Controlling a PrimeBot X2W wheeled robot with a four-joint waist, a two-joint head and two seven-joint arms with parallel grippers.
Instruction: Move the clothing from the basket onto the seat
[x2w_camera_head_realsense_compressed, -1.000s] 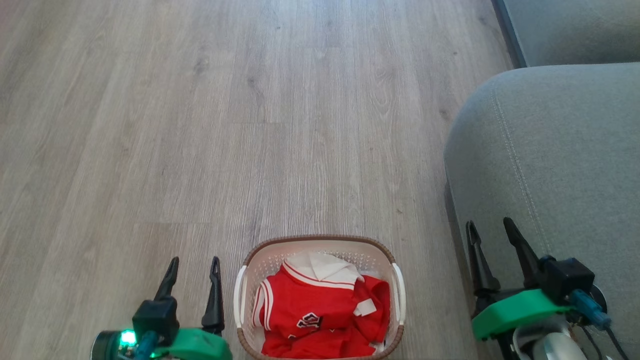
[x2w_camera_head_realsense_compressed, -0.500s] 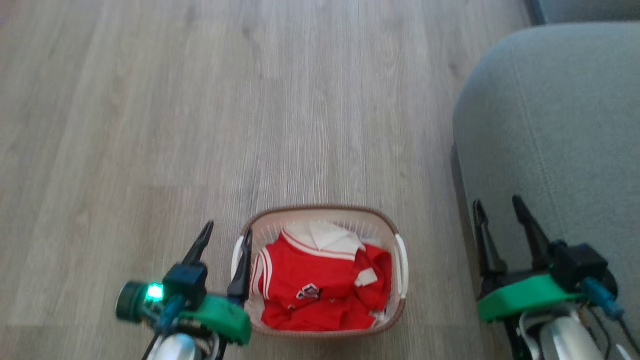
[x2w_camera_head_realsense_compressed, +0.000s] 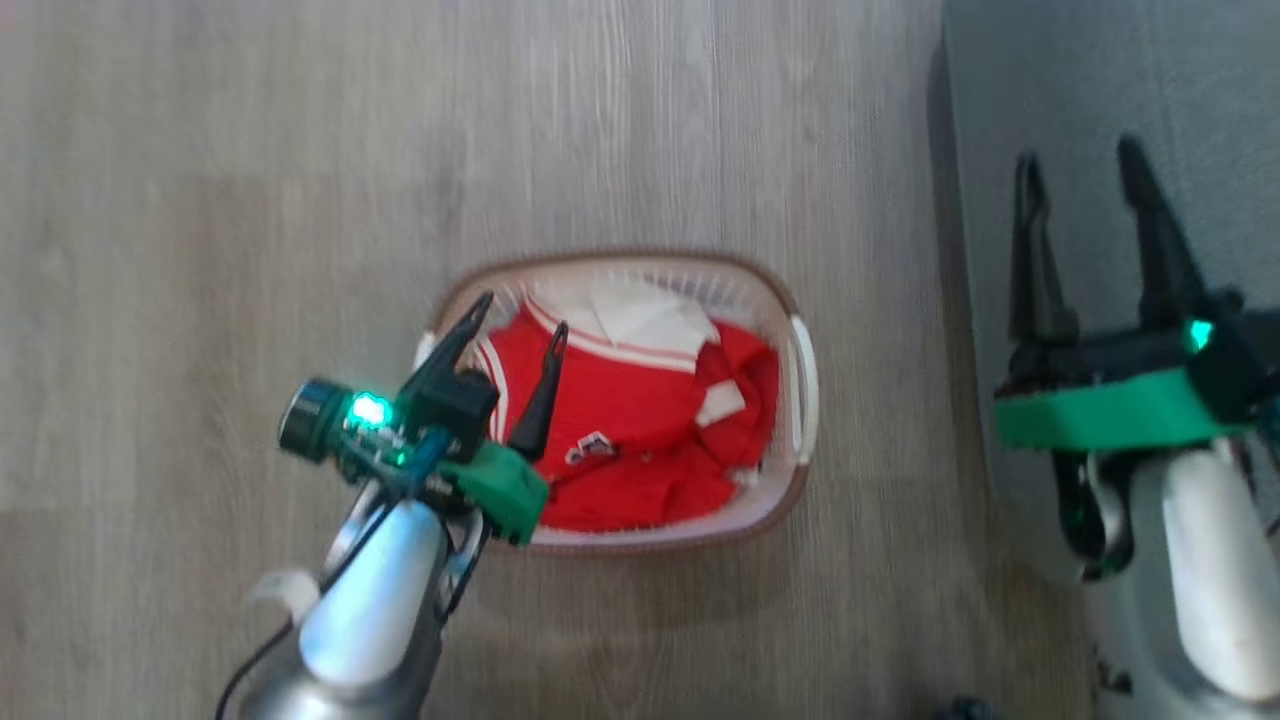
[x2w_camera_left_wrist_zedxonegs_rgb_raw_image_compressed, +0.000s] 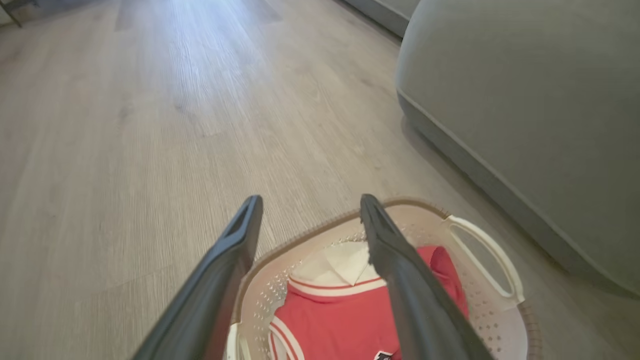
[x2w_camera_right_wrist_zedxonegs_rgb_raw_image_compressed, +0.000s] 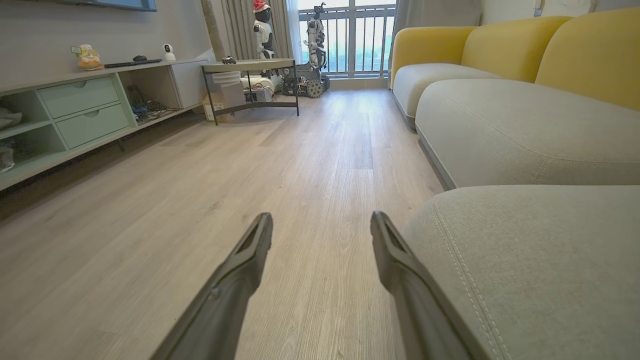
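The cream basket (x2w_camera_head_realsense_compressed: 800, 420) with a brown rim stands on the wood floor, holding red clothing (x2w_camera_head_realsense_compressed: 650, 400) with a white collar. My left gripper (x2w_camera_head_realsense_compressed: 523, 312) hangs open over the basket's left part, fingers pointing across the clothing and holding nothing. In the left wrist view the left gripper (x2w_camera_left_wrist_zedxonegs_rgb_raw_image_compressed: 311, 198) frames the clothing (x2w_camera_left_wrist_zedxonegs_rgb_raw_image_compressed: 340, 320) and the basket (x2w_camera_left_wrist_zedxonegs_rgb_raw_image_compressed: 492, 255) just below its tips. The grey seat (x2w_camera_head_realsense_compressed: 1200, 100) lies to the right. My right gripper (x2w_camera_head_realsense_compressed: 1078, 152) stands open and empty over the seat's near edge; the right gripper (x2w_camera_right_wrist_zedxonegs_rgb_raw_image_compressed: 321, 215) shows beside the seat (x2w_camera_right_wrist_zedxonegs_rgb_raw_image_compressed: 525, 250).
Bare wood floor (x2w_camera_head_realsense_compressed: 250, 200) stretches left of and beyond the basket. The right wrist view shows more grey cushions with yellow backs (x2w_camera_right_wrist_zedxonegs_rgb_raw_image_compressed: 500, 45), a low shelf unit (x2w_camera_right_wrist_zedxonegs_rgb_raw_image_compressed: 75, 110) along the left wall and a small table (x2w_camera_right_wrist_zedxonegs_rgb_raw_image_compressed: 250, 75) far ahead.
The head camera has tilted down, shifting the whole picture. My left gripper has moved from beside the basket's left handle to above its left part, still open. The right gripper stays over the seat edge.
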